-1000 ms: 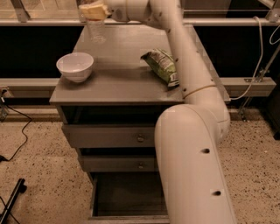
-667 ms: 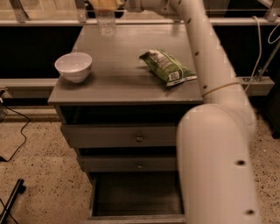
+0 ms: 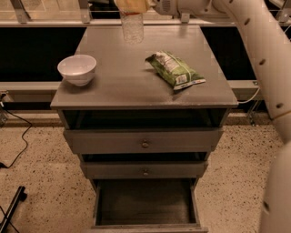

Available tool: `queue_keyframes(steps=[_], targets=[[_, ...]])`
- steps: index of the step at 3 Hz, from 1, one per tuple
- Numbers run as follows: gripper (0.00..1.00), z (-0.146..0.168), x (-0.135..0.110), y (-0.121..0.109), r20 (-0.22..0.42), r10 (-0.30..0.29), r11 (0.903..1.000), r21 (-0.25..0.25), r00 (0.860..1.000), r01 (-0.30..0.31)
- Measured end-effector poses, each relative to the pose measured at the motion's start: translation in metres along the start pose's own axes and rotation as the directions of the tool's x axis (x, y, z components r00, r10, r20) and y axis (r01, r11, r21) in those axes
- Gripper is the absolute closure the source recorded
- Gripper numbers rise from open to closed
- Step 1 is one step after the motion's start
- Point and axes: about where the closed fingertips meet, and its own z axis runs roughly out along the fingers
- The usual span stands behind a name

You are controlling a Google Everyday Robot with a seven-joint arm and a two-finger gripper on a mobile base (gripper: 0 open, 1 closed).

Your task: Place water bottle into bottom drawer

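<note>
- Looking down on the front of a grey cabinet (image 3: 136, 91) from the one camera view: the gripper (image 3: 132, 5) sits at the upper edge of the view, above the rear of the cabinet top and partly cut off by that edge.
- Gripper state: its pale yellowish fingers (image 3: 122, 5) are closed around the middle of the water bottle (image 3: 132, 28), the cap out of view.
- Water bottle: upright, clear-walled, held in the gripper over the back centre of the cabinet top. Its base is clear of the surface.
- Arm (image 3: 259, 45): white, running from the gripper across the top right and down the right side of the view.
- White bowl (image 3: 77, 69): stands on the left of the cabinet top, well apart from the bottle.
- Green snack bag (image 3: 175, 70): lies flat to the right of centre, nearer the front than the bottle.
- Top drawer (image 3: 113, 142) and middle drawer (image 3: 113, 170): each with a round knob, both slightly pulled out.
- Bottom drawer (image 3: 144, 202): pulled fully out, dark interior exposed, well below the bottle.
- Speckled floor (image 3: 41, 182): a dark cable (image 3: 18, 154) trails on the left.
</note>
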Motion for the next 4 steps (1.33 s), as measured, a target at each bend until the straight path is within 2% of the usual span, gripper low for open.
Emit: queue_keyframes(steps=[1,2,3,4], targets=[[1.0,-0.029,0.015,0.046,0.016,0.054,0.9974,-0.049,0.998,-0.053],[1.0,-0.04,0.038,0.107,0.075,0.066,0.989,-0.137,0.995,-0.055],[1.0,-0.04,0.038,0.107,0.075,0.066,0.989,-0.137,0.995,-0.055],[1.0,-0.046,0.04,0.125,0.078,0.074,0.9828,-0.175,0.994,-0.059]])
